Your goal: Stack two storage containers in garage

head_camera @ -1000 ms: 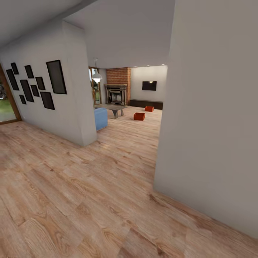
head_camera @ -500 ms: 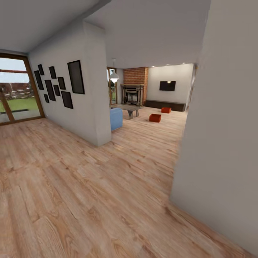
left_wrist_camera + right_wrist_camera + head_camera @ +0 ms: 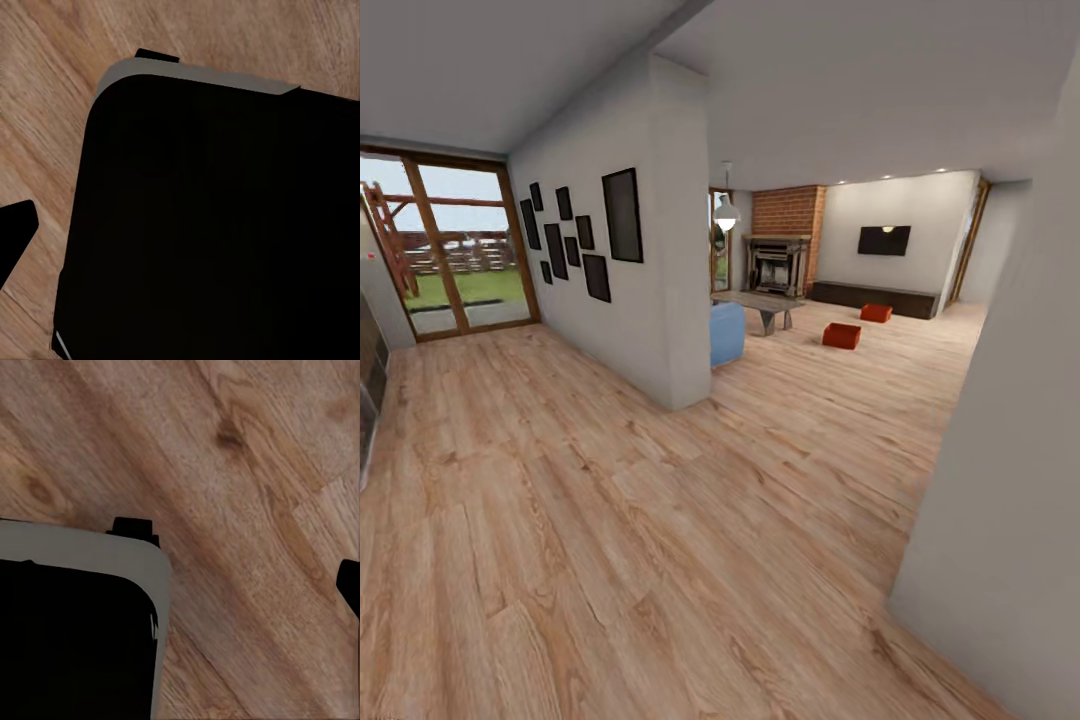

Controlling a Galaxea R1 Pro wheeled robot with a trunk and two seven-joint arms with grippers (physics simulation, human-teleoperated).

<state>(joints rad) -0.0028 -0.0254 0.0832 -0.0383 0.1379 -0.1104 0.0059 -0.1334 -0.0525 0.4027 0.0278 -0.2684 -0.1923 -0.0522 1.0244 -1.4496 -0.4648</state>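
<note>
Plainly, label by label:

Left gripper [image 3: 13, 238]: only one dark fingertip seen at the edge of the left wrist view, over bare planks; spread or pressed together cannot be told; nothing held or touched that can be seen.
Right gripper [image 3: 349, 585]: one dark fingertip at the edge of the right wrist view, above the wood; opening cannot be told; nothing in its grasp visible.
Robot base [image 3: 217, 225]: black, flat, with rounded corners and a thin grey rim, seen beneath both wrist cameras; also in the right wrist view [image 3: 75, 637].
Near storage container [image 3: 841, 335]: orange-red, boxy, open-topped, sitting on the living room floor, well ahead past the wall corner.
Far storage container [image 3: 876, 312]: same orange-red colour and shape, on the planks just before the long low dark bench [image 3: 875, 297], apart from the first.
Wood plank floor [image 3: 610, 520]: light, matte, strongly grained, knots showing in the wrist views.
Brick fireplace [image 3: 785, 245]: red brick above a dark framed hearth.
Wall TV [image 3: 884, 240]: black rectangle on the white back wall.
Coffee table [image 3: 760, 303]: low, grey, flat-topped.
Blue seat [image 3: 726, 333]: pale blue, blocky, beside the wall's end.
Picture frames [image 3: 585, 235]: black rectangles clustered on the white partition wall.
Pendant lamp [image 3: 727, 212]: white dome, hanging.
Glass door [image 3: 455, 245]: wood-framed, grass and fence beyond.
</note>
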